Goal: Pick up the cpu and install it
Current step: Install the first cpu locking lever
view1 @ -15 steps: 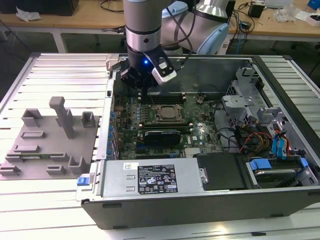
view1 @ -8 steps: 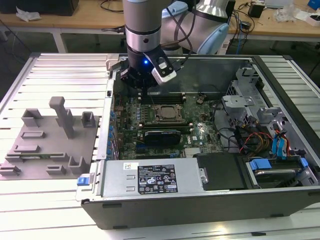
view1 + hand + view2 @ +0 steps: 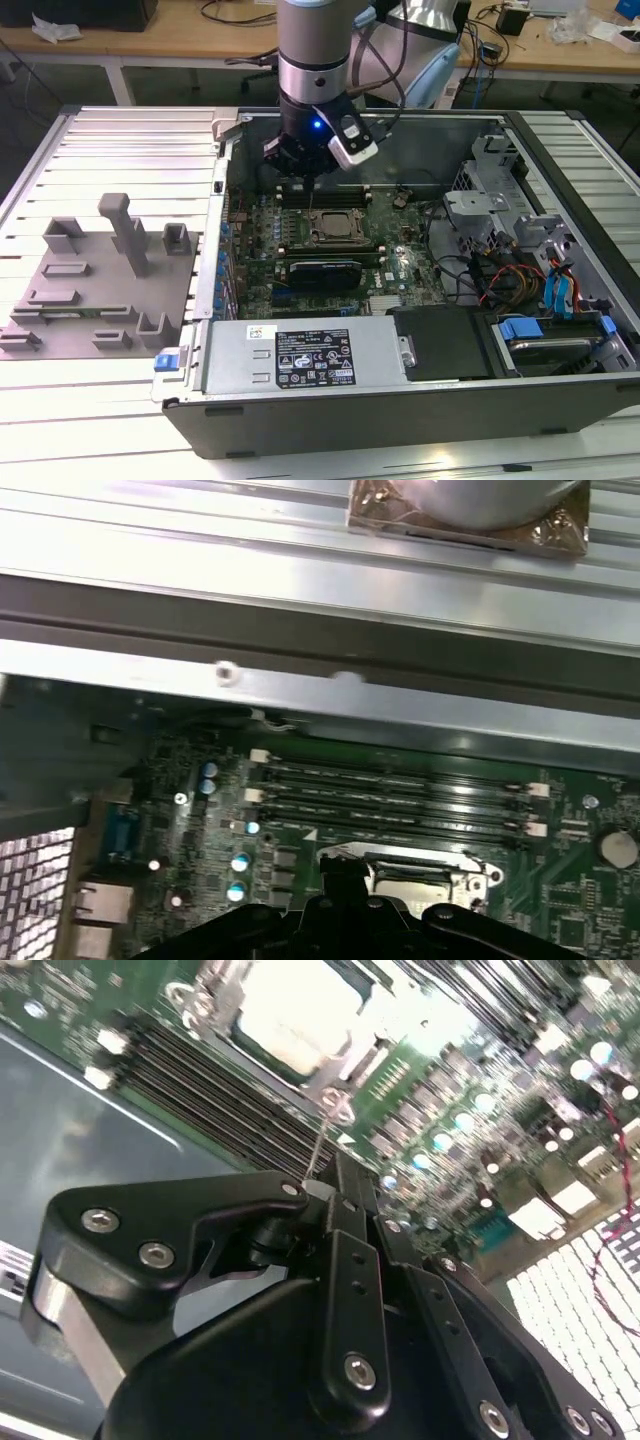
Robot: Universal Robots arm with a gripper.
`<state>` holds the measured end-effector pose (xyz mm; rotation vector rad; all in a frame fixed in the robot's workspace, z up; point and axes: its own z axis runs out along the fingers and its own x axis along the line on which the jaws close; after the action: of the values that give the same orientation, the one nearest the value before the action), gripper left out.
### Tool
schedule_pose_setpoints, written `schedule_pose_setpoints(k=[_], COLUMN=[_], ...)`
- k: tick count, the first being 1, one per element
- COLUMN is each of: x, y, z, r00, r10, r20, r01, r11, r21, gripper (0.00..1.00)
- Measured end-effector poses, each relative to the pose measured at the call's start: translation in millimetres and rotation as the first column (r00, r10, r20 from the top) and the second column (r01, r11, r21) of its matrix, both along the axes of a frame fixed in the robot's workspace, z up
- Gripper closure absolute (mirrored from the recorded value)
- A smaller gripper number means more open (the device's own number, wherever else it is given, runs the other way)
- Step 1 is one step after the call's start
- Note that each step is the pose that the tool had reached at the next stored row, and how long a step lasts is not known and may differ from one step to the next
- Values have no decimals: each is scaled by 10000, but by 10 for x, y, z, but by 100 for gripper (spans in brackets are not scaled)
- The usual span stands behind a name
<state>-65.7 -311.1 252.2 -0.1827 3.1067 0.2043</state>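
Note:
The cpu (image 3: 334, 229) lies flat in the silver metal socket frame on the motherboard, its pale silver top showing. In both wrist views it is a bright square, the cpu (image 3: 298, 1008) just beyond the fingers and the cpu (image 3: 415, 880) partly behind the gripper body. My gripper (image 3: 309, 181) hangs just above the socket's far side, towards the exterior view's left. Its fingers (image 3: 345, 1215) are shut on nothing, near the thin wire lever (image 3: 322, 1145), which rises from the socket's corner up towards the gripper (image 3: 318, 1190).
The open computer case (image 3: 330, 420) surrounds the board. A black expansion card (image 3: 320, 272) lies just in front of the socket, and memory slots (image 3: 400, 790) run behind it. Cables and drive bays (image 3: 520, 270) crowd the exterior view's right. A grey fixture plate (image 3: 100, 280) sits outside, left.

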Motion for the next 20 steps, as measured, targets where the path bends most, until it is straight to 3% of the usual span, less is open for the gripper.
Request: schedule_pose_setpoints(k=[2,9,20], x=[74,83,177], y=[-1,-1,-2], z=[-1,-21,-156], r00=[10000,10000,10000], r10=[-27,-29,-65], r20=[-1,-1,10], r01=[27,29,65], r11=[10000,10000,10000], r21=[-2,-1,0], gripper=[89,89,89])
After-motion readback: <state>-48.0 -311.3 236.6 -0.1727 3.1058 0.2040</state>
